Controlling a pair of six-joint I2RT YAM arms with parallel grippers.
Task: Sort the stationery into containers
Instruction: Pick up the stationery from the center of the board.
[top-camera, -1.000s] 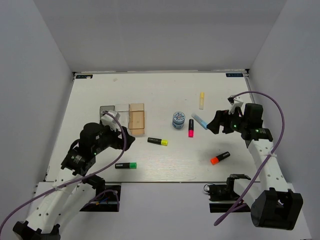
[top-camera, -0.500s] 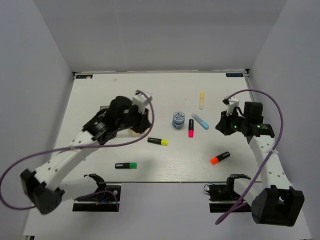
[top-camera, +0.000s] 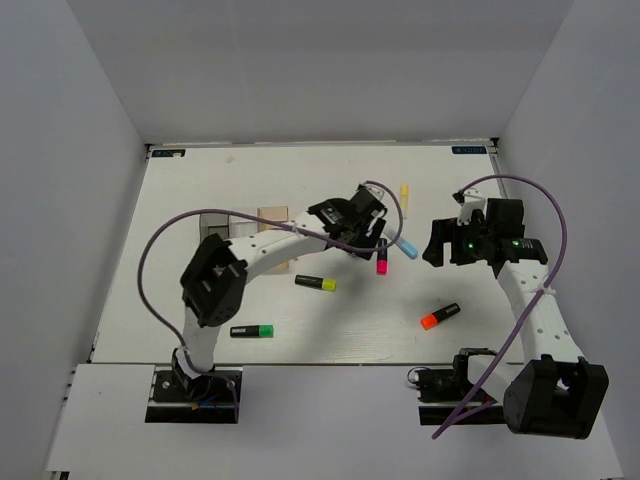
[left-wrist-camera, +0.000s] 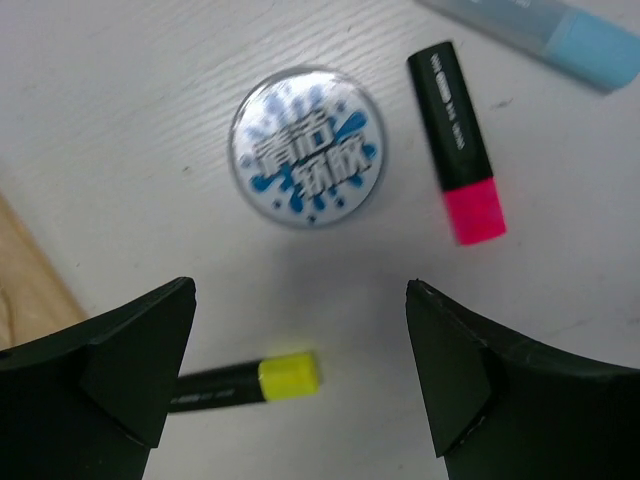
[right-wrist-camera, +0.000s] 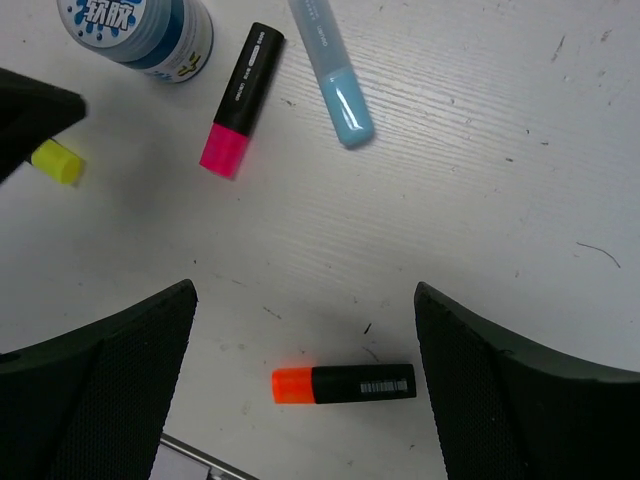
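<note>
My left gripper is open and empty, hovering over the round blue-white roll, which lies just ahead of its fingertips. Beside the roll lie a pink-ended highlighter and a light blue one; a yellow-ended one lies between the jaws, on the table below. My right gripper is open and empty above an orange-ended highlighter. A green-ended highlighter and a pale yellow one lie apart. The dark grey box, clear box and amber box stand at the left.
The left arm stretches across the amber box and partly hides it. A left finger shows at the edge of the right wrist view. White walls enclose the table on three sides.
My left arm has swung right, from beside the boxes to over the roll. My right gripper has hardly moved. No object has shifted.
</note>
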